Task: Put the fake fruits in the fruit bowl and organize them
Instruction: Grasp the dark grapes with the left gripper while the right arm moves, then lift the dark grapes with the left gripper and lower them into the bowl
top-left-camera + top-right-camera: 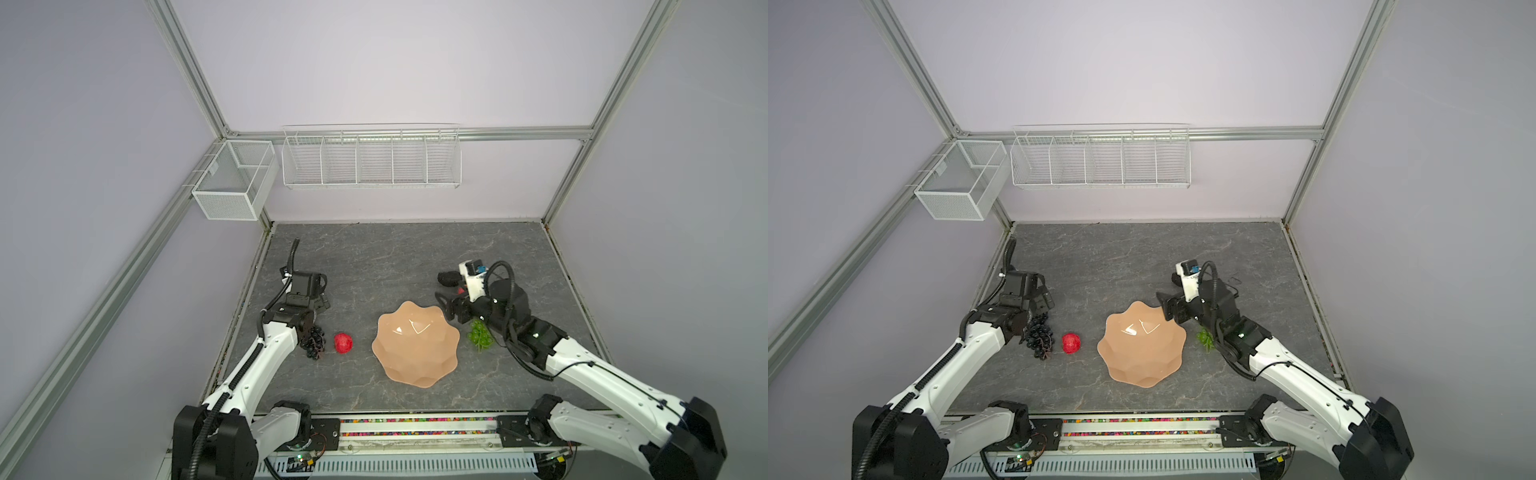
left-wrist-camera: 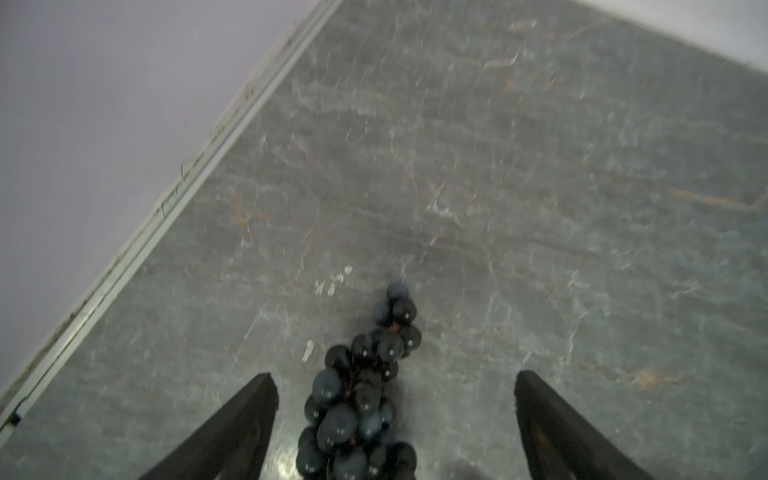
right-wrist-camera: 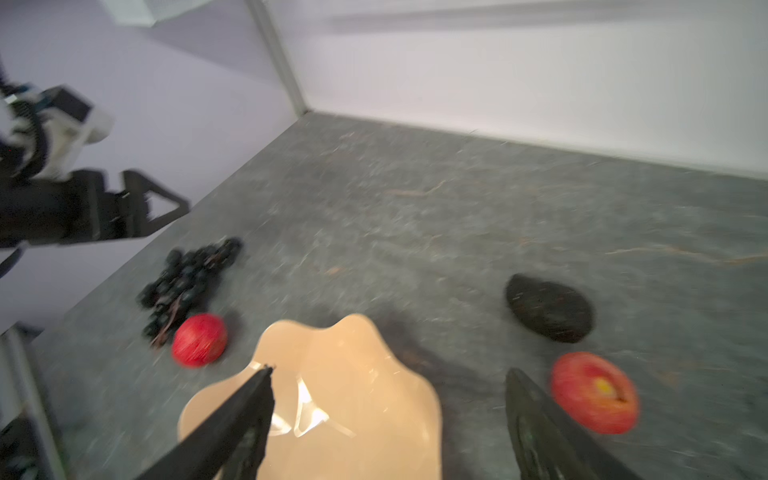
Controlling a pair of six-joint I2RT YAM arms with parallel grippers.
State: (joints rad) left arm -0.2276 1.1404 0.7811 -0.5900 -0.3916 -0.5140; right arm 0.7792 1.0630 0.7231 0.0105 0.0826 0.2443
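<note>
L gripper (image 2: pixel 395 374) spread, dark grape bunch (image 2: pixel 357 399) seen between its fingers, nr table (image 1: pixel 374 257) left edge; R gripper (image 3: pixel 389 370) spread over fruit bowl (image 3: pixel 353 340) rim.

Seen from above: a peach fruit bowl (image 1: pixel 415 353) sits mid-frame on a grey marbled worktop (image 1: pixel 374 262). Left of it lie 1 red apple (image 1: pixel 343 343) and a dark grape bunch (image 1: pixel 314 343); right, a green grape bunch (image 1: pixel 480 336); upper right, a black bumpy fruit (image 1: pixel 448 277).
</note>
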